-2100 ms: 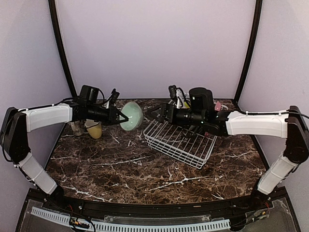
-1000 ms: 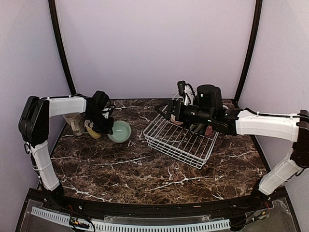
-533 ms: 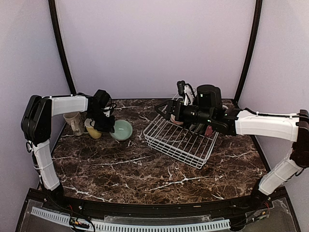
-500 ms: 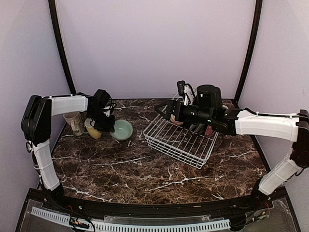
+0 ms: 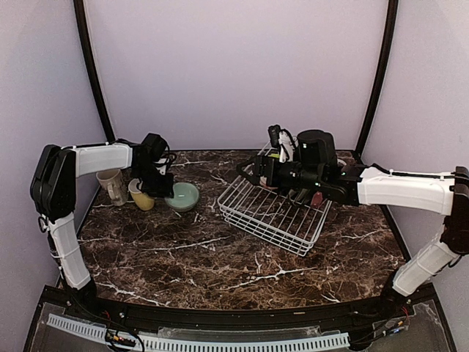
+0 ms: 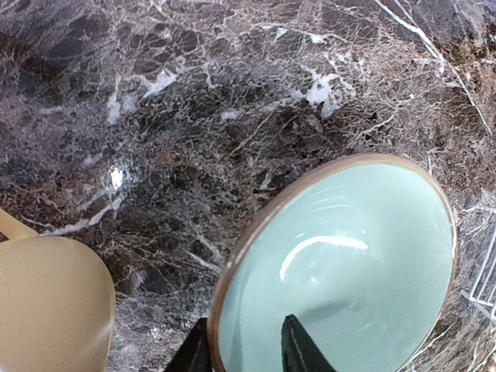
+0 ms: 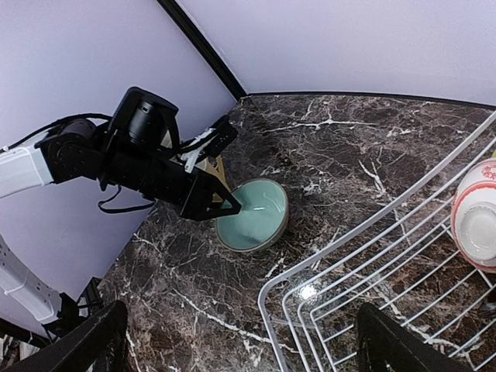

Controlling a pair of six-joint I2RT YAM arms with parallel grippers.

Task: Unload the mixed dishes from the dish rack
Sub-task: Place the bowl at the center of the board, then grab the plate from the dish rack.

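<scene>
Change: the mint bowl [image 5: 182, 196], up in the air and tilted two seconds back, now sits upright on the counter [image 5: 220, 257] at far left, just right of the yellow mug [image 5: 141, 196]. The beige mug [image 5: 111, 185] stands further left. The left gripper [image 5: 167, 192] was clenched on the bowl rim a second ago. Now its fingers [image 6: 298, 353] are parted and straddle the rim loosely, so the bowl is released. The right gripper [image 5: 245, 170] is spread wide and empty, same spot as a second ago, over the far-left corner of the dish rack [image 5: 275, 213]. A pink-striped bowl [image 7: 477, 213] is still in the rack. Judgement: one more dish unloaded, rack not done, and the left arm needs to lift clear.
</scene>
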